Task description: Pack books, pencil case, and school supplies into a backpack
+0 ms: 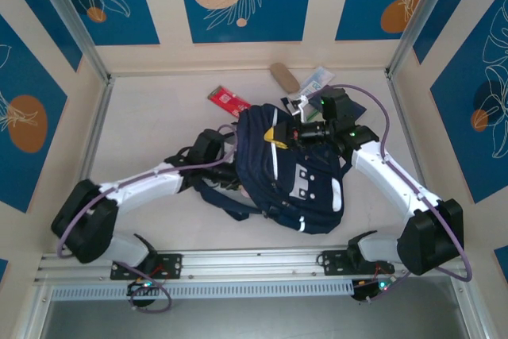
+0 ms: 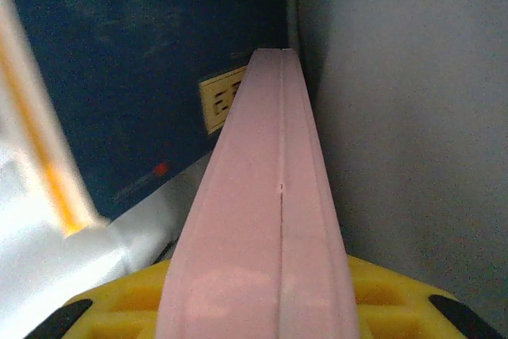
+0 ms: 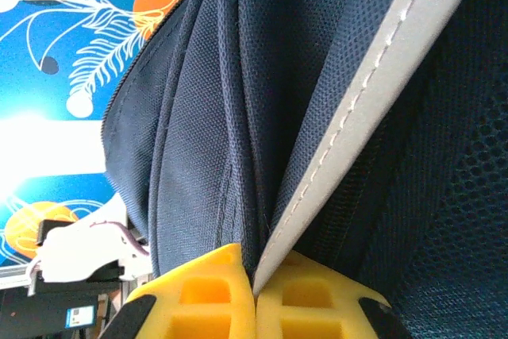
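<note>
The dark navy backpack [image 1: 298, 176] lies in the middle of the table, its opening toward the far left. My left gripper [image 2: 258, 311] is shut on the pale pink pencil case [image 2: 270, 212], which points away between the yellow fingers [image 2: 397, 291] into the backpack's dark inside. Beside it there is a navy book with a pale label [image 2: 221, 101]. My right gripper [image 3: 255, 279] is shut on the backpack's [image 3: 206, 117] navy fabric and grey stitched edge, holding the top up. A small red book [image 1: 228, 100] and the white-and-blue school supplies packet [image 1: 316, 81] lie beyond the backpack.
A tan oblong object [image 1: 284, 77] lies near the back wall beside the packet. Black straps [image 1: 226, 196] trail from the backpack toward the left arm. Metal posts and patterned walls close in the table on three sides.
</note>
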### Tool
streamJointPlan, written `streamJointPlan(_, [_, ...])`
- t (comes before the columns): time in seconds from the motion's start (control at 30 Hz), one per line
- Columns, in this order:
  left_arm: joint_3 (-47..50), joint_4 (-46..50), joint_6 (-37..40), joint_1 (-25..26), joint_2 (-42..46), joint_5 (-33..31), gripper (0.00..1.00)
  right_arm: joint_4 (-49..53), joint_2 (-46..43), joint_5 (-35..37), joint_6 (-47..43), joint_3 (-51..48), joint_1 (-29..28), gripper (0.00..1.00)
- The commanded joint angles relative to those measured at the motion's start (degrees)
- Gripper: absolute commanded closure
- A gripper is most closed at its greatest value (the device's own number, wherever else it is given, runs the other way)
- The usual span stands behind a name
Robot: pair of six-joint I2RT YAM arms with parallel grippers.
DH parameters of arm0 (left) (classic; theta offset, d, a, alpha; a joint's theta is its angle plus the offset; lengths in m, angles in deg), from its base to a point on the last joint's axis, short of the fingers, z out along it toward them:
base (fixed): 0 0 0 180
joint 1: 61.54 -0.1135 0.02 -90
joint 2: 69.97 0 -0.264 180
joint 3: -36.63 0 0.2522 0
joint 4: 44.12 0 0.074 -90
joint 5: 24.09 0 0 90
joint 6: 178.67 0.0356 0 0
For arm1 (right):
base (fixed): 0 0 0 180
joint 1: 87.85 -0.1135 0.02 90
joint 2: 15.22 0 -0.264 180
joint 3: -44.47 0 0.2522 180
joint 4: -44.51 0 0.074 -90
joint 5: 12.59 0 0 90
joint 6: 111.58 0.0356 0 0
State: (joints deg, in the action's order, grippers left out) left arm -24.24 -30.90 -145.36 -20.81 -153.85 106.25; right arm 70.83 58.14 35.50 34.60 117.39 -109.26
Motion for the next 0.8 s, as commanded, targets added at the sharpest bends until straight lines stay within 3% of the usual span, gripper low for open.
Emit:
streamJointPlan(0.0, [-3.6,-4.0,-0.2,2.2,-5.7,0.1,0.82,-11.9,-3.7,0.6,3.5,-1.0,-0.6,1.0])
streamJointPlan(0.13, [-9.7,-4.3,1.0,4.6,-12.6,1.7,0.76,-16.4,-3.8,2.2,5.8,-3.8,-2.0,1.0])
streamJointPlan(0.37, [-14.4,-6.9,-2.7,7.6,-22.7,8.9,0.44,-18.5,-4.1,4.0,6.8,-5.2,-3.2,1.0])
streamJointPlan(0.53, [-13.8,0.5,2.6,5.4,-16.8,5.3,0.24,-15.0,-5.2,3.7,4.5,-4.8,-2.2,1.0])
streamJointPlan(0.77, [-10.1,14.0,9.6,0.4,-0.8,-1.1,0.18,-9.1,-7.9,2.5,1.0,-5.2,0.7,1.0])
